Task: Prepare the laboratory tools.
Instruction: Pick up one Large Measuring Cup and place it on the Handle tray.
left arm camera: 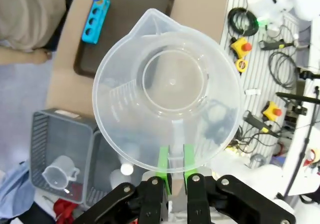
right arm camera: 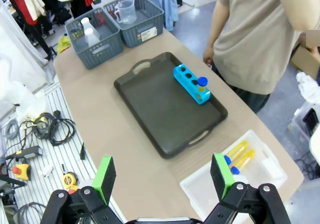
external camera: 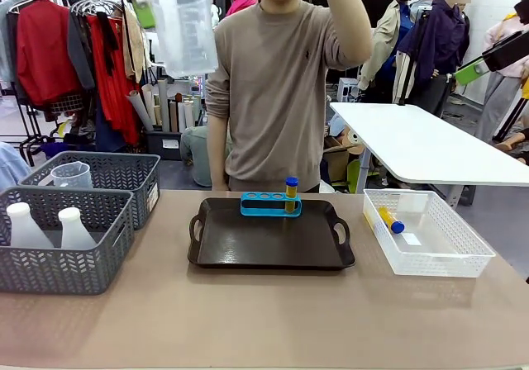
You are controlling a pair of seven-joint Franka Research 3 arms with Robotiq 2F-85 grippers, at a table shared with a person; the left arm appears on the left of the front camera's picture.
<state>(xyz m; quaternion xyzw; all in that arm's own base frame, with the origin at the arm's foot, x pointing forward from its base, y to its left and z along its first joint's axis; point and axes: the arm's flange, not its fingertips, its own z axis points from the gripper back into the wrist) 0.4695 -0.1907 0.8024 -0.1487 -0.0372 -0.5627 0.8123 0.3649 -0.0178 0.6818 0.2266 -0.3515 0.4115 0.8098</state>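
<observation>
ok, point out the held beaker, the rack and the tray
held beaker point(left arm camera: 172, 81), left wrist view, inside of its base
rack point(external camera: 264, 208), front view, its front side
tray point(external camera: 273, 242), front view, bare floor near the middle

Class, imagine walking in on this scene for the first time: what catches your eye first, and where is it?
The clear beaker, held high over the left of the table, with the left gripper shut on its handle. Next, the blue rack at the far edge of the black tray in the middle, with one orange tube standing in its end hole.
</observation>
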